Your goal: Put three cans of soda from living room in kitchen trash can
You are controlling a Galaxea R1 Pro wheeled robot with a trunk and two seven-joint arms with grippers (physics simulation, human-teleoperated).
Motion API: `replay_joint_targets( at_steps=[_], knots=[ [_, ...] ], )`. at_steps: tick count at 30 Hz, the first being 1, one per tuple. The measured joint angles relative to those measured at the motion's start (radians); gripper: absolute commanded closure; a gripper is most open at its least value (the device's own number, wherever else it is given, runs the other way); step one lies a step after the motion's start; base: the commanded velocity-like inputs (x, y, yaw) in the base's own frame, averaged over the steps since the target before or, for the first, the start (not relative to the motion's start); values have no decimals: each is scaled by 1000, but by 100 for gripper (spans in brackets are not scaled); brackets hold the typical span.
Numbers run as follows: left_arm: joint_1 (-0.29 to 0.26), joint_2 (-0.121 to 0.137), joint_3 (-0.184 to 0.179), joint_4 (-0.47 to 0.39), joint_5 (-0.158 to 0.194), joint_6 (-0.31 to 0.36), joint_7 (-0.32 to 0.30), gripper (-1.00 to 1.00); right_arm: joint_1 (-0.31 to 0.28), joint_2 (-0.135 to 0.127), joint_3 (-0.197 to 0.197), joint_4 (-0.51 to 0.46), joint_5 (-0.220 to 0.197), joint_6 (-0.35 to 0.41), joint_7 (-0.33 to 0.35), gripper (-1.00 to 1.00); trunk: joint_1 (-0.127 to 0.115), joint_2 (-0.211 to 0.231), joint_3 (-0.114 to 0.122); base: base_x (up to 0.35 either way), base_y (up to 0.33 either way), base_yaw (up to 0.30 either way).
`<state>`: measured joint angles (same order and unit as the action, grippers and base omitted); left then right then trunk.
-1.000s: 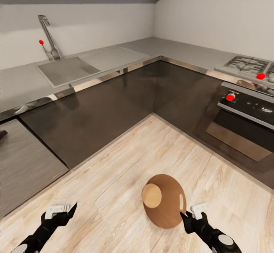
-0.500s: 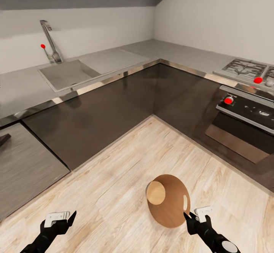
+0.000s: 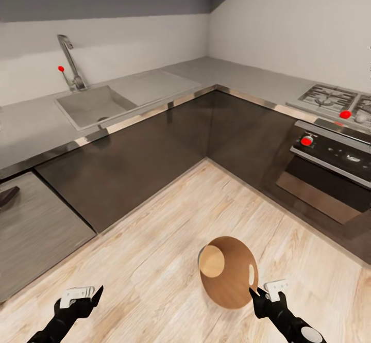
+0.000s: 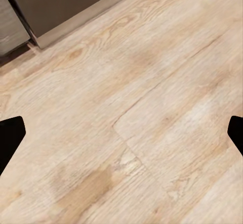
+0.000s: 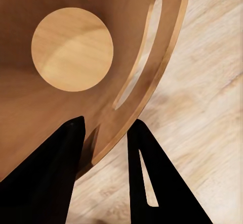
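Tash can [image 3: 229, 276] standing on open wood floor [image 3: 154, 260], right gripper [image 5: 104, 148] jaws straddling its rim, left gripper [image 4: 121, 133] jaws gaping apart, dark cabinets [image 3: 154, 152] bordering two sides.

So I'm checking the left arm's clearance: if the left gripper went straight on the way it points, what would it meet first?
Probably the wooden floor: the left gripper looks down at bare planks, with nothing between its open fingers.
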<state>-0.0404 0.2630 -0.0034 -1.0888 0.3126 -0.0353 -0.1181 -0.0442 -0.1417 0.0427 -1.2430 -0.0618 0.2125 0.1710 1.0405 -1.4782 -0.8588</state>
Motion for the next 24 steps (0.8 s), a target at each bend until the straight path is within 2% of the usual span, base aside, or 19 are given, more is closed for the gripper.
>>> replay_joint_targets(
  at_steps=[5, 8, 10, 12, 24],
  knots=[
    [0, 0, 0, 1, 0, 0, 0, -100, 0, -7, -6, 1, 3, 0, 3, 100, -19, 35, 22, 0, 0, 0],
    [1, 1, 0, 1, 0, 0, 0, -100, 0, -9, -39, 20, 4, -3, 9, 100, -31, 56, 36, 0, 0, 0],
    [0, 1, 0, 0, 0, 0, 0, -100, 0, -10, -65, 41, 14, -17, 11, 100, -38, 70, 45, 0, 0, 0],
    [0, 1, 0, 1, -1, 0, 0, -100, 0, -10, -81, 61, 5, -47, 17, 100, -46, 84, 55, 0, 0, 36],
    [1, -1, -1, 0, -1, -1, 0, -100, 0, -2, -86, 73, 9, -67, 19, 100, -46, 84, 69, 0, 0, 167]
  ],
)
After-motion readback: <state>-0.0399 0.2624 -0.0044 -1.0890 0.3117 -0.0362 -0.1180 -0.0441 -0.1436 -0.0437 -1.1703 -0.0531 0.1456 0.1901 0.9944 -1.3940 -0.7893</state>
